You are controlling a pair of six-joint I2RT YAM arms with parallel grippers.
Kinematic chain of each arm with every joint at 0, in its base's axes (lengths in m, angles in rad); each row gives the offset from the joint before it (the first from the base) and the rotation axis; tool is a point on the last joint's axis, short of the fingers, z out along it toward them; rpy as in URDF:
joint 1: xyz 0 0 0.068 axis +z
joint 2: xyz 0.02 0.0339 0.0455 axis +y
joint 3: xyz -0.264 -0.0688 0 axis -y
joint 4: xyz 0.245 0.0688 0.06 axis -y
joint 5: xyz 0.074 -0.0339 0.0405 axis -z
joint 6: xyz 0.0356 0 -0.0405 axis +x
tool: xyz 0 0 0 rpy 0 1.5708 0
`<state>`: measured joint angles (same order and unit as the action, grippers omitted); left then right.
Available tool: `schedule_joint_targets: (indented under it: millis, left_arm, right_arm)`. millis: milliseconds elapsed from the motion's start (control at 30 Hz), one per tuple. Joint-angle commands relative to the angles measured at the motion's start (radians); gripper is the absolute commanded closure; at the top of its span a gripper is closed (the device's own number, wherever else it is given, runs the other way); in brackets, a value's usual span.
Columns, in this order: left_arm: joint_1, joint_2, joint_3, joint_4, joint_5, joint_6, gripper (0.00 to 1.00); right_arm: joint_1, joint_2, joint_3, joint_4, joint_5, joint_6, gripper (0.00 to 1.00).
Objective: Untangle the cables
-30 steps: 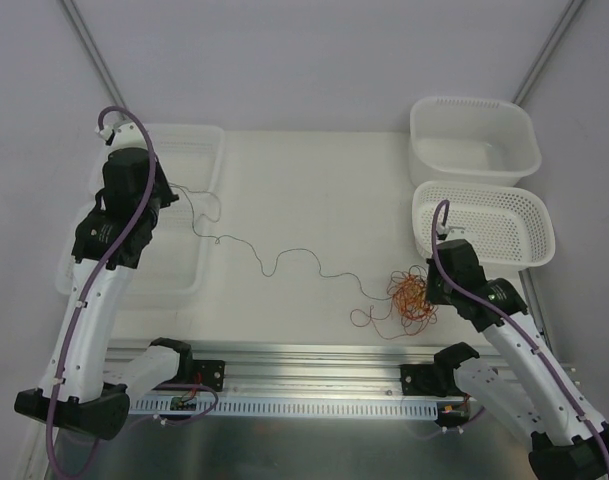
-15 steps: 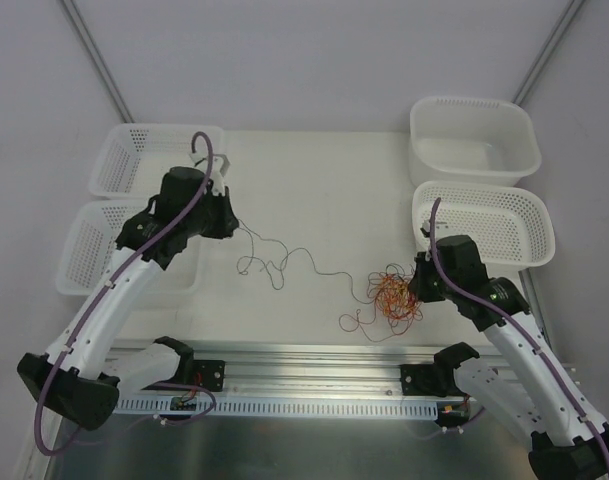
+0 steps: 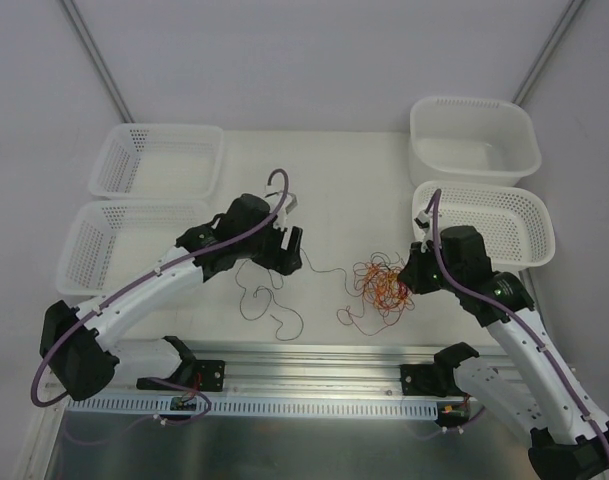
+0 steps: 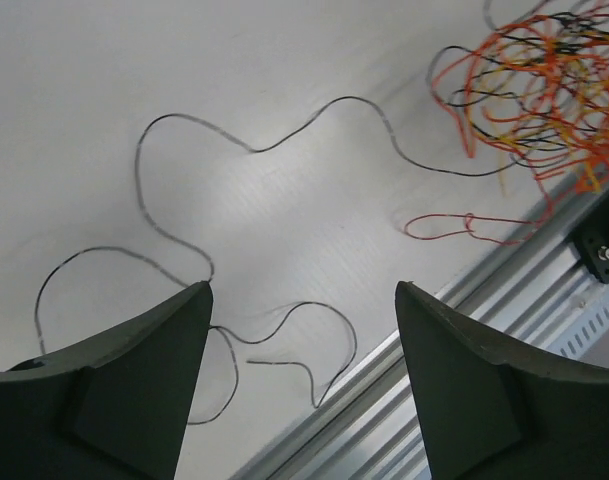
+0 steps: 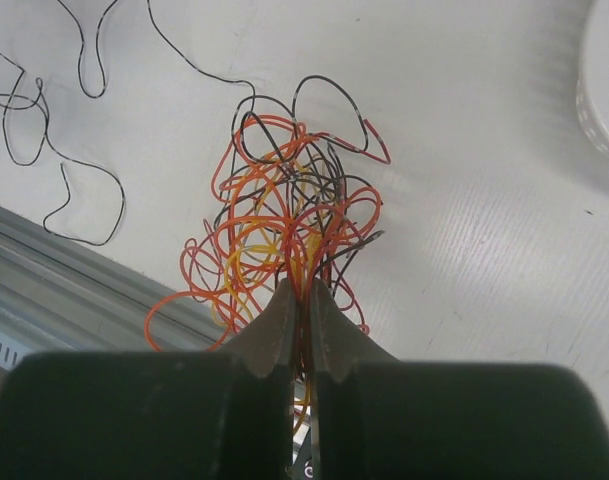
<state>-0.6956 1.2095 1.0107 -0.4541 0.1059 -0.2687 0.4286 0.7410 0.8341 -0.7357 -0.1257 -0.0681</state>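
The right gripper [image 5: 304, 293] has its fingers pressed together on the tangled cables [image 5: 274, 215], which lie near the front edge of the table [image 3: 334, 180]. The left gripper [image 4: 302, 292] has its fingers wide apart above one loose black cable [image 4: 254, 150] that reaches to the tangle.

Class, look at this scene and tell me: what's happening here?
A robot is untangling thin wires on a white table. Its right gripper is shut on the tangle of orange, red and black wires. The left gripper hangs open over one black wire that lies loose on the table, with one end running into the tangle.
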Motion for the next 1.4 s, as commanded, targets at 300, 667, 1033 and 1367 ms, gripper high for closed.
schedule_joint_targets:
  millis: [300, 667, 1033, 1367]
  left_arm:
    - [-0.269, 0.120, -0.185, 0.676, 0.063, 0.186, 0.27]
    - [-0.323, 0.242, -0.322, 1.025, 0.109, 0.260, 0.31]
    - [-0.344, 0.346, -0.327, 1.186, 0.135, 0.272, 0.35]
    - [-0.354, 0.381, -0.323, 1.238, 0.149, 0.206, 0.77]
  right_arm:
    - [-0.002, -0.029, 0.054, 0.082, -0.080, 0.063, 0.99]
    - [-0.002, -0.035, 0.065, 0.094, -0.109, 0.123, 0.99]
    - [-0.002, -0.040, 0.062, 0.104, -0.123, 0.148, 0.99]
    - [-0.004, -0.049, 0.059, 0.107, -0.111, 0.157, 0.99]
